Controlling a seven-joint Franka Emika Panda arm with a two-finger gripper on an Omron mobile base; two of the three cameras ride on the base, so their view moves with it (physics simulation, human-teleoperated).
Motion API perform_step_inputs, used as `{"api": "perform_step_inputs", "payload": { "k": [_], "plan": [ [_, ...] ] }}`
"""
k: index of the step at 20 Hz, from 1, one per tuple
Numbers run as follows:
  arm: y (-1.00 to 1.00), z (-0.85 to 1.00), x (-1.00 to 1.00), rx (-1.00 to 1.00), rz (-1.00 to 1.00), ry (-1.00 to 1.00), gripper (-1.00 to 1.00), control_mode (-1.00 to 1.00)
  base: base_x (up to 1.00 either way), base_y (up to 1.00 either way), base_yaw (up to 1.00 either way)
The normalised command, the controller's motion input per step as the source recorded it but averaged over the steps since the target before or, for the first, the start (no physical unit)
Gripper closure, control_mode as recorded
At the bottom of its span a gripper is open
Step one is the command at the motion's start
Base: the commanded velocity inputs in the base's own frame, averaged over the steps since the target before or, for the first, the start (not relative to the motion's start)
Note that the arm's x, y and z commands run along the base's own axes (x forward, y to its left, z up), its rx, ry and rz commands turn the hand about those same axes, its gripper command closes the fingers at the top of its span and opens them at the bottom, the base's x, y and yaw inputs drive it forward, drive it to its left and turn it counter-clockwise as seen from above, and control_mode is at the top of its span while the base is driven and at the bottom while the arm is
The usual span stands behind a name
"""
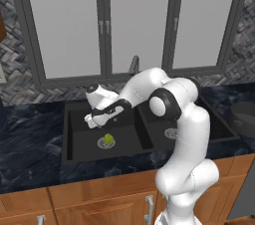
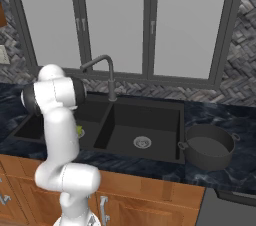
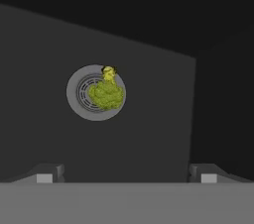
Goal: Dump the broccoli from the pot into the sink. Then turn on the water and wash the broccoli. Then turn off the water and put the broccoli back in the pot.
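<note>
The yellow-green broccoli (image 1: pixel 107 140) lies on the round silver drain of the left basin of the black sink (image 1: pixel 130 137). My gripper (image 1: pixel 91 121) hangs open just above that basin, up and to the left of the broccoli, holding nothing. In the hand view the broccoli (image 3: pixel 105 94) sits on the drain ring (image 3: pixel 77 100), well ahead of my gripper (image 3: pixel 126 176) and its spread fingertips (image 3: pixel 47 174). In the right base view my arm hides most of the broccoli (image 2: pixel 79 130). The dark grey pot (image 2: pixel 209 145) stands upright on the counter right of the sink (image 2: pixel 145 120).
The grey gooseneck faucet (image 2: pixel 102 65) rises behind the divider between the basins, with no water visible. The right basin has a bare silver drain (image 2: pixel 142 142). Dark marble counter (image 1: pixel 30 139) runs on both sides, windows behind, and wooden cabinets (image 1: pixel 99 204) below.
</note>
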Motion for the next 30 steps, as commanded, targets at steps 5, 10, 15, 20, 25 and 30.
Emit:
{"api": "perform_step_inputs", "payload": {
  "k": [5,10,15,20,25,30],
  "plan": [
    [0.0,-0.32,0.13,-0.01,0.0,0.01,-1.0,-1.0,0.0,0.0,0.0],
    [0.0,-0.36,0.04,0.0,0.0,0.0,-1.0,-1.0,0.0,0.0,0.0],
    [0.0,-0.34,0.0,0.0,0.0,0.0,-1.0,-1.0,0.0,0.0,0.0],
    [0.0,-0.28,0.01,0.0,0.0,0.0,-1.0,-1.0,0.0,0.0,0.0],
    [0.0,-0.27,0.17,0.0,0.0,0.0,-1.0,-1.0,0.0,0.0,0.0],
    [0.0,-0.25,0.26,0.0,0.0,0.0,-1.0,-1.0,0.0,0.0,0.0]
  ]
}}
